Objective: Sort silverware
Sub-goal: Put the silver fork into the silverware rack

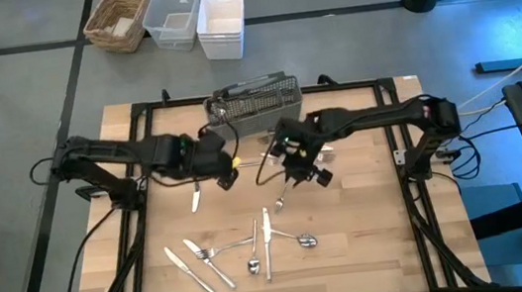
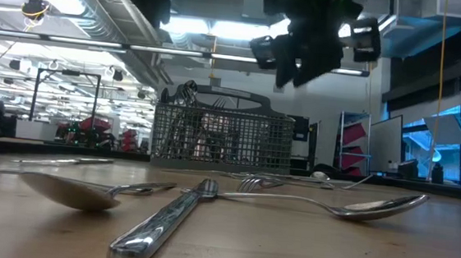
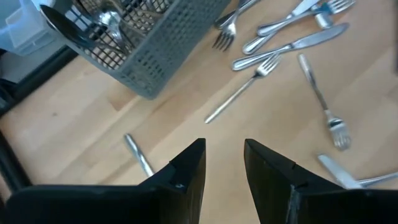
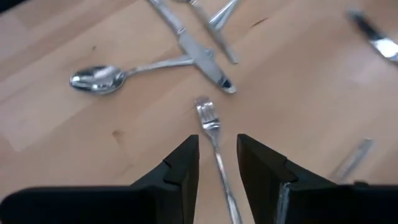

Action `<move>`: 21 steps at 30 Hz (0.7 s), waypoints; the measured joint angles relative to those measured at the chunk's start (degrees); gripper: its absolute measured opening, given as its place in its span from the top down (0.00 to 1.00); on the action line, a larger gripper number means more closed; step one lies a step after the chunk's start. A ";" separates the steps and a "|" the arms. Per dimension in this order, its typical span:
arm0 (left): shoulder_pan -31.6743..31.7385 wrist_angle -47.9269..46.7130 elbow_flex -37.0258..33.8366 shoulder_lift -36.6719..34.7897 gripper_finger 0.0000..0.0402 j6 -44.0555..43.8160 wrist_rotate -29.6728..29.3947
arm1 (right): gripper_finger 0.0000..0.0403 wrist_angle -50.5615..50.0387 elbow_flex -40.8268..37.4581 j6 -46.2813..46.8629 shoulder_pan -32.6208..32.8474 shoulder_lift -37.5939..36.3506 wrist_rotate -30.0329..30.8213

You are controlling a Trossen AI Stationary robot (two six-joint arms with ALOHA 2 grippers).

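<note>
Right now the right gripper hangs above a fork lying alone on the wooden table, just right of centre and between the grey mesh caddy at the far edge and the loose silverware scattered toward the near edge. Its fingers stand apart with nothing between them, and the fork's handle runs through the gap as seen from the wrist. To grasp well, it should probably drop straight down with the fingers straddling the handle across its width, close low enough to catch the thin metal, and lift without dragging the tines. The left gripper hovers left of centre near the caddy, fingers likewise parted and empty, over bare wood beside a single knife. Several pieces already stand inside the caddy, so the fork likely belongs in whichever compartment holds forks; which one that is cannot be told.
</note>
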 joint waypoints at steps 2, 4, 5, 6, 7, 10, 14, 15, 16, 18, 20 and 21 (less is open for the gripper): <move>-2.56 -0.02 0.00 0.00 0.74 -2.85 -1.56 | 0.72 0.24 0.00 -0.83 1.18 1.75 1.46; -5.01 -0.02 0.00 0.00 0.74 -5.50 -3.08 | 0.72 0.83 0.00 -2.22 2.14 3.52 3.30; -6.05 -0.01 0.00 0.00 0.74 -6.70 -3.70 | 0.72 1.53 0.00 -2.82 2.52 4.41 4.34; -7.06 -0.01 0.00 0.00 0.74 -7.73 -4.35 | 0.72 2.42 0.00 -2.93 2.86 5.30 5.38; -7.99 -0.06 0.00 0.00 0.74 -8.49 -4.84 | 0.72 3.51 0.00 -2.94 3.17 6.22 6.44; -10.52 -0.18 0.00 0.00 0.74 -10.74 -6.37 | 0.72 7.54 0.00 -2.96 3.55 8.80 9.18; -13.34 -0.19 0.00 0.00 0.74 -12.47 -6.99 | 0.72 9.84 0.00 -2.88 3.39 11.68 10.28; -14.05 -0.20 0.00 0.00 0.74 -12.89 -7.02 | 0.72 9.49 0.00 -2.88 3.37 12.25 10.30; -14.81 -0.20 0.00 0.00 0.74 -13.40 -7.02 | 0.72 9.12 0.00 -2.87 3.38 12.80 10.30; -16.24 -0.22 0.00 0.00 0.74 -14.45 -7.04 | 0.72 8.36 0.00 -2.86 3.37 13.83 10.32; -17.65 -0.20 0.00 0.00 0.74 -15.34 -7.06 | 0.72 8.39 0.00 -2.81 3.44 14.94 10.27; -18.25 -0.24 -0.01 0.00 0.74 -15.84 -7.22 | 0.72 8.42 0.00 -2.77 3.64 15.58 10.24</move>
